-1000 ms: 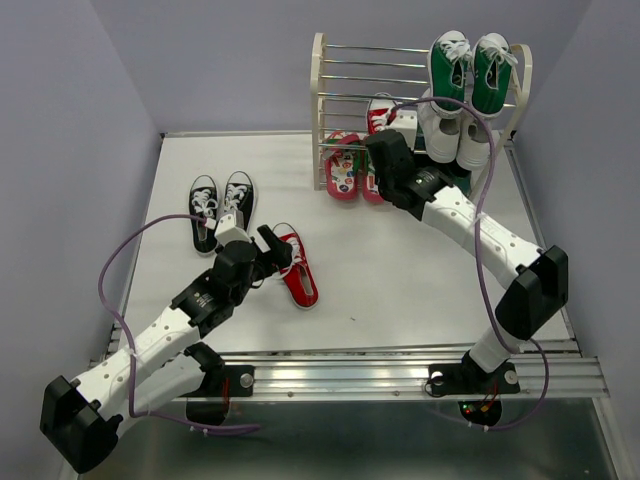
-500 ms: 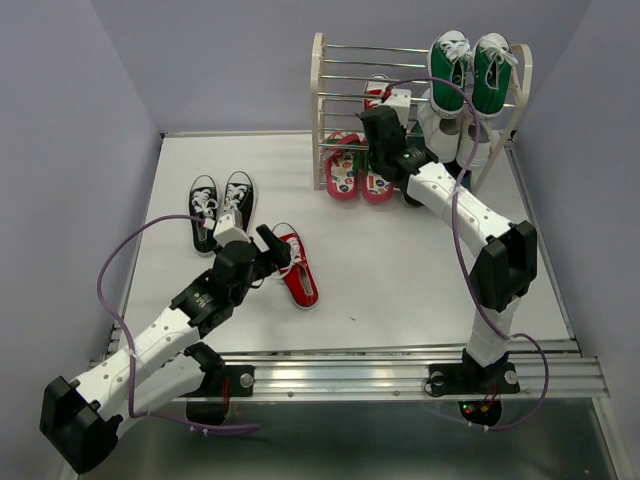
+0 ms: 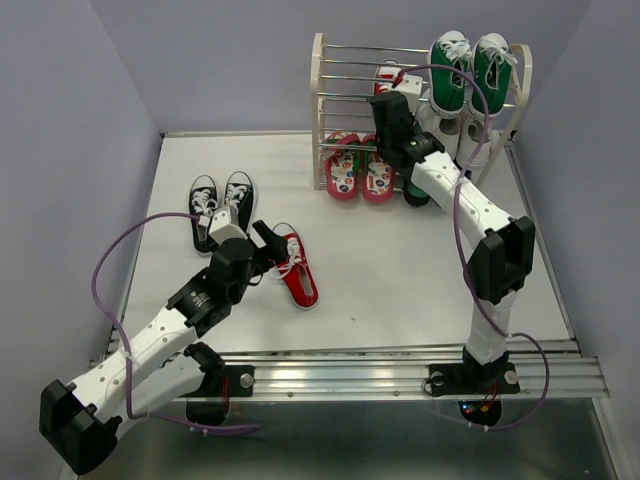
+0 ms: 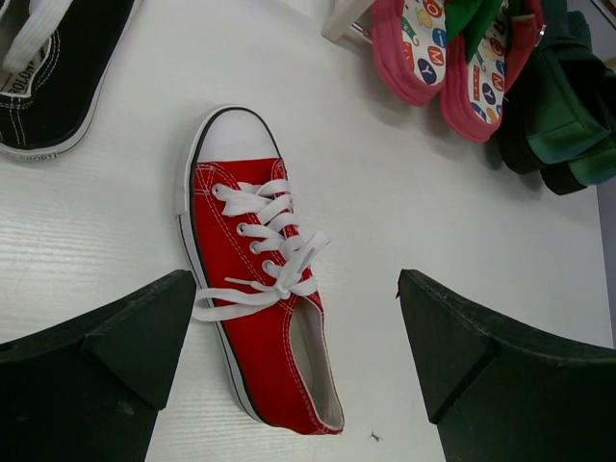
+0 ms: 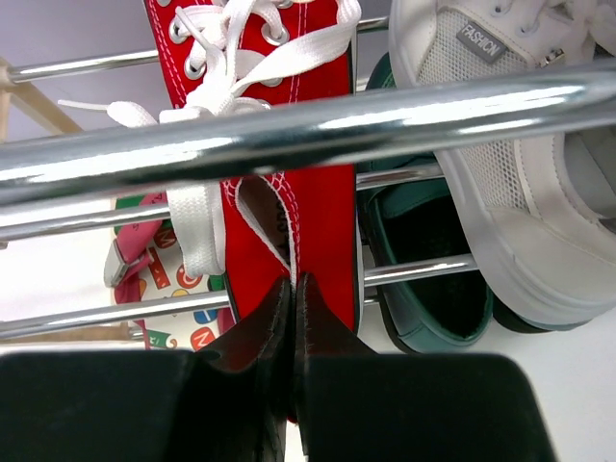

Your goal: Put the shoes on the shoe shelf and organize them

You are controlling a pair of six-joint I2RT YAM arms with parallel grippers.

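My right gripper (image 3: 392, 100) is shut on the heel edge of a red sneaker (image 5: 289, 183) with white laces and holds it among the silver rods of the shoe shelf (image 3: 320, 110), left of the white sneakers (image 5: 500, 192). The shoe's toe (image 3: 384, 76) peeks above the gripper in the top view. My left gripper (image 3: 272, 248) is open just above the second red sneaker (image 4: 260, 279), which lies on the table (image 3: 400, 270). The black sneakers (image 3: 220, 205) lie at the left. The flip-flops (image 3: 358, 175) lean at the shelf's foot.
Green sneakers (image 3: 468, 65) sit on the shelf's top right, white sneakers (image 3: 455, 140) below them. Another dark green pair (image 5: 423, 260) is under the white ones. Grey walls close in the table on three sides.
My right gripper has moved further back into the shelf with the red sneaker, at nearly the same height. My left gripper has stayed nearly still over the other red sneaker.
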